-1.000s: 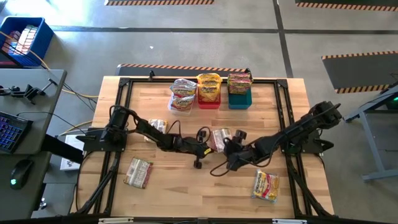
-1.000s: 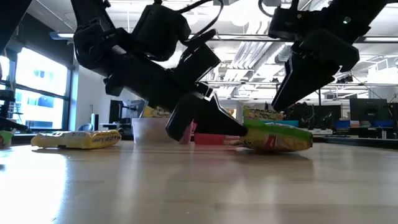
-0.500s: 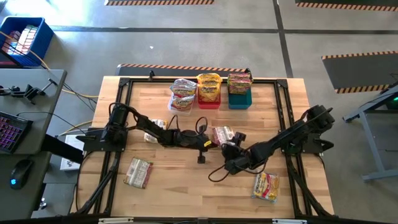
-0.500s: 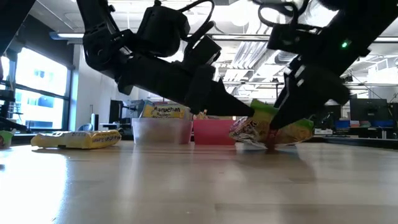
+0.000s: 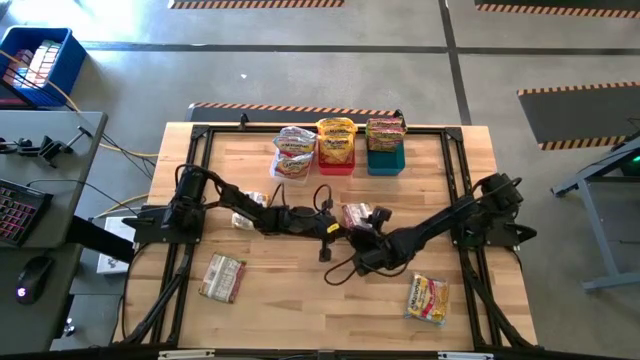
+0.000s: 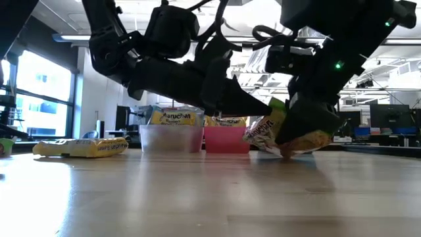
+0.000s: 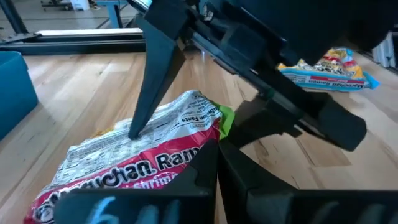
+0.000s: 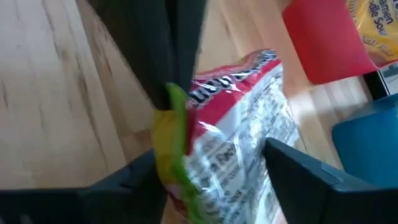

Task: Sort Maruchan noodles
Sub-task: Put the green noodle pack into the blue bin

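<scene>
Meeting at one reddish-pink, green-edged crinkly ramen packet (image 5: 356, 217) near the middle of my pale wooden table (image 5: 300, 300).

Behind it along the far edge stand a clear plastic bin (image 5: 291, 166), a red plastic bin (image 5: 336, 160) and a teal plastic bin (image 5: 386, 160), each filled with noodle packets. My left gripper (image 5: 338, 231) reaches in from the left, its dark fingers (image 7: 205, 177) drawn together and touching the packet's edge. My right gripper (image 5: 368, 240) comes from the right, fingers (image 8: 311, 171) spread on either side of the packet, tilting it up off the wood in the low view. A yellow-orange flat packet (image 5: 427, 298) lies near the front right, and a silvery-white packet (image 5: 222, 277) lies front left, both well apart from the grippers.
</scene>
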You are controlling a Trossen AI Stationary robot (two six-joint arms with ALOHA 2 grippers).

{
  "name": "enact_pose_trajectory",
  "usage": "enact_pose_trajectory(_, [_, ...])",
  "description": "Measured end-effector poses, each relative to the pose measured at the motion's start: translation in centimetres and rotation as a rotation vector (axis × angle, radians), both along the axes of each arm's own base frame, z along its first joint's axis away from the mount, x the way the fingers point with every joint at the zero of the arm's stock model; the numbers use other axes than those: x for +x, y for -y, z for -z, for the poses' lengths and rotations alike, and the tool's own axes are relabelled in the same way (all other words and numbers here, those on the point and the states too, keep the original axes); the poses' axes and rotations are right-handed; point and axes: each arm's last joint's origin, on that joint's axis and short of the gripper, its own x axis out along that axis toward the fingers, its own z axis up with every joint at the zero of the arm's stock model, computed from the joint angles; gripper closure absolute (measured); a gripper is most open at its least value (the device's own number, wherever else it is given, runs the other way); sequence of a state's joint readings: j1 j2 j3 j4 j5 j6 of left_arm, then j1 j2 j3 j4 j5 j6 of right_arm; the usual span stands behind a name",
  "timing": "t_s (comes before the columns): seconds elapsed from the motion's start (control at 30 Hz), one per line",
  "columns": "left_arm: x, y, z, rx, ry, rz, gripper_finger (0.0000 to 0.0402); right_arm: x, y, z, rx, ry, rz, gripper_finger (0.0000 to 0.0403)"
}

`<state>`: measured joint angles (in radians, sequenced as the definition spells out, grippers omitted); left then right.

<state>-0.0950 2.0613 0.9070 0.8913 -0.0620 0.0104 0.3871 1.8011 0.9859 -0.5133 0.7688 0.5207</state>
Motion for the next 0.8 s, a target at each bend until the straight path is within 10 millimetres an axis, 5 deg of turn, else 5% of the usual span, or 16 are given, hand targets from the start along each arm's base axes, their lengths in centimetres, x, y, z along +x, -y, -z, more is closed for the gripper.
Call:
enact_pose_trajectory(0.33, [-1.4,-1.0,-2.3,-0.002,-0.018,-0.014,0.0393,-0.5,-0.1,-0.9,-0.074,0.001,-0.014,0.0304])
enact_pose_trajectory(0.53, [-6.8,-1.6,-5.3,0.091,0.066,-0.046,0.037,-2.7,-1.0,-4.2,-0.065,0.07,-0.031,0.0306])
enact_pose_trajectory(0.8, [-12.9,-2.6,-5.0,0.052,0.221,0.026,0.0387,-5.7,0.2,-6.8,-0.044,0.34,-0.081,0.0314])
